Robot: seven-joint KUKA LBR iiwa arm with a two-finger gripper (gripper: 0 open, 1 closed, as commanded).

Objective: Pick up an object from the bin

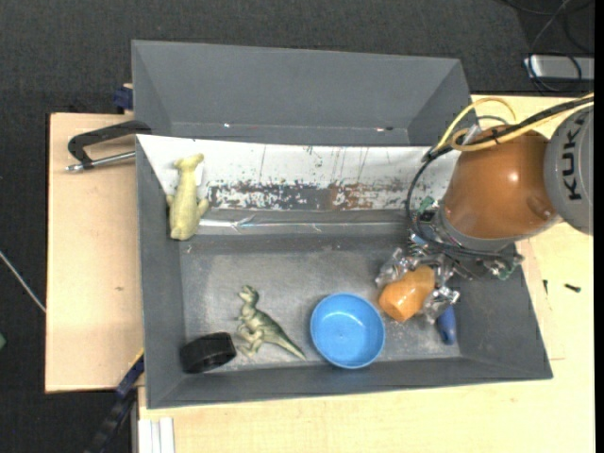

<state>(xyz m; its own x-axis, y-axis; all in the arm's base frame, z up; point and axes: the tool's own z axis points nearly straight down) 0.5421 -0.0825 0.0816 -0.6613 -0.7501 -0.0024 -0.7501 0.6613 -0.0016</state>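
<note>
Grey bin (283,253) holds blue bowl (347,329), green dinosaur (260,324); gripper (418,281) over orange lump (404,300).

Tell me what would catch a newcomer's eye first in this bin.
The arm's glossy orange cover at the right edge stands out, with the gripper below it over an orange lump near the bin's right front corner. Next comes the bright blue bowl at front centre, then the green dinosaur to its left.

The bowl (347,330) sits near the front wall of the bin (160,281). Left of the bowl stands a dinosaur (257,325), and farther left a wheel (208,352). Right of the bowl a lump (404,300) lies under the gripper (413,287), with a stick (446,327) beside it. Far back-left of the bowl leans a toy animal (186,199).
</note>
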